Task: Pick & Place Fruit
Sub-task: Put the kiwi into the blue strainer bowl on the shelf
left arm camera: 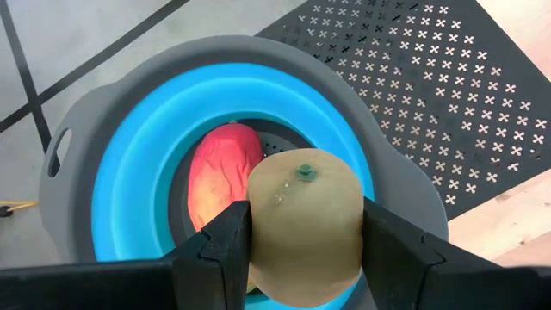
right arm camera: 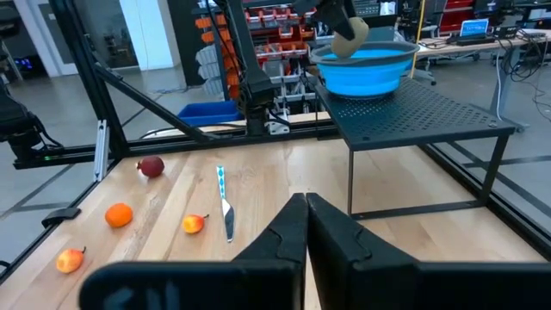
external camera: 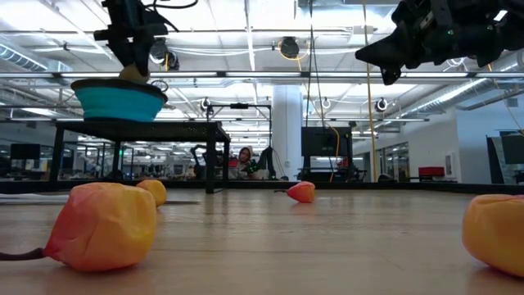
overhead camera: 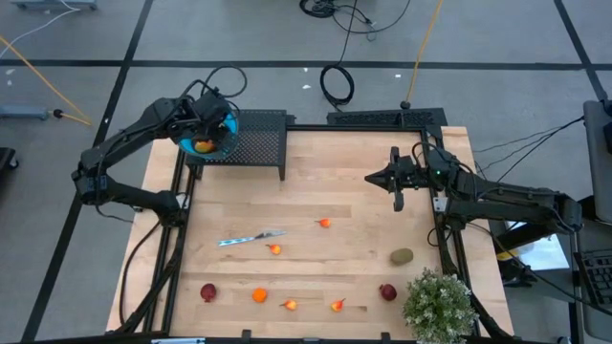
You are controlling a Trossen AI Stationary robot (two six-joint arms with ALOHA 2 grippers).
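A brown kiwi point(left arm camera: 301, 215) hangs over the round blue bowl point(left arm camera: 129, 164), with my left gripper point(left arm camera: 301, 237) shut on it. The bowl stands on a black perforated stand point(overhead camera: 258, 139) at the table's far left and holds a larger orange-red fruit point(left arm camera: 222, 172). In the high view my left gripper point(overhead camera: 207, 126) is right above the bowl point(overhead camera: 226, 143). My right gripper point(overhead camera: 398, 196) hovers shut over the table's right half, touching nothing. Several fruits lie on the table: another kiwi point(overhead camera: 402, 255), two dark red ones point(overhead camera: 207, 291) point(overhead camera: 387, 291) and small orange ones point(overhead camera: 259, 295). My left gripper pinches the kiwi by two opposite sides point(left arm camera: 260, 237) between its two fingers point(left arm camera: 225, 241). The fingers slant down from above. The kiwi is lifted clear over the bowl's opening, its stem end point(left arm camera: 304, 172) toward the wrist camera.
A slim silver knife point(overhead camera: 251, 238) lies on the table left of the middle. A green potted plant point(overhead camera: 440, 304) stands at the near right corner. Small orange fruits point(overhead camera: 325, 223) point(overhead camera: 275, 249) lie around the middle; bare wood lies under my right gripper.
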